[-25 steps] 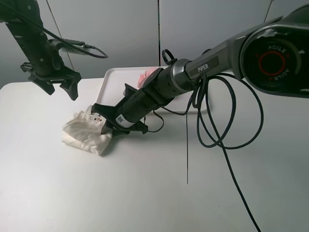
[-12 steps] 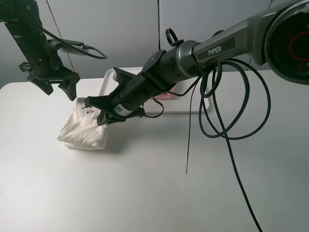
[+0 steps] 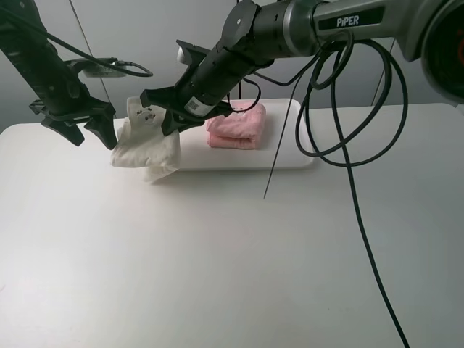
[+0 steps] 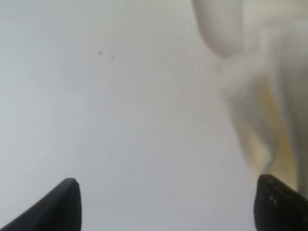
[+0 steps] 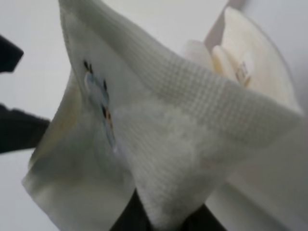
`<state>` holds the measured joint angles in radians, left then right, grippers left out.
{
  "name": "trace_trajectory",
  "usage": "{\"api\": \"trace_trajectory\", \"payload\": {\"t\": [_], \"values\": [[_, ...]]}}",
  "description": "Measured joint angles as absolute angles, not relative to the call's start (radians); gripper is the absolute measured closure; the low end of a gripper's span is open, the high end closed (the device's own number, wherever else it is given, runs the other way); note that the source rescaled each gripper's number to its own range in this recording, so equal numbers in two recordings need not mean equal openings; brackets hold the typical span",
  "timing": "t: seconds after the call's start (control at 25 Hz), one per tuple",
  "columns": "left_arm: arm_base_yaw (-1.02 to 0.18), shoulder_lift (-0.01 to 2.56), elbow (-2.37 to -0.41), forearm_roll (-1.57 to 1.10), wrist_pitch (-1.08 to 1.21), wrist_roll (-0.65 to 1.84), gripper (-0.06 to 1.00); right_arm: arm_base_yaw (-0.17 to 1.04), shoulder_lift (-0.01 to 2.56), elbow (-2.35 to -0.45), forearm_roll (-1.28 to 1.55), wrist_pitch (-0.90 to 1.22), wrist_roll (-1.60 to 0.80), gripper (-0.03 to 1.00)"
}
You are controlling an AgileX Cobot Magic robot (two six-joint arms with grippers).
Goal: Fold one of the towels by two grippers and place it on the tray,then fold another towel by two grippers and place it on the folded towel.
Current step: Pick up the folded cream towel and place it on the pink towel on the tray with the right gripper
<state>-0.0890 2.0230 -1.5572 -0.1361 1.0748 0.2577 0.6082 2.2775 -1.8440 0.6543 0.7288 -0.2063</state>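
Note:
A folded white towel with a small printed face hangs in the air at the white tray's left end, held by my right gripper, which is shut on its upper edge. It fills the right wrist view. A folded pink towel lies on the tray. My left gripper is open and empty just left of the white towel, apart from it; its two fingertips show over bare table, with the white towel blurred at one side.
The right arm's black cables loop over the tray's right end and trail down across the white table. A thin cable hangs beside the pink towel. Grey wall panels stand behind.
My right gripper has lifted the white towel off the table and carried it up and back to the tray's left end. The pink towel is now uncovered. The left arm barely moved.

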Motion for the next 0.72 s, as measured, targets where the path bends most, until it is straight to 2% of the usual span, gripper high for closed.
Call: {"api": "trace_trajectory", "payload": {"t": [0.32,0.72], "values": [[-0.082,2.018,-1.557,-0.155,1.073,0.266,0.0,0.465,2.278,-1.964,0.656,0.796,-0.157,0.9],[-0.082,2.018,-1.557,-0.157,1.073,0.268,0.0,0.355,2.278,-1.972,0.717,0.853,-0.149,0.9]]}}
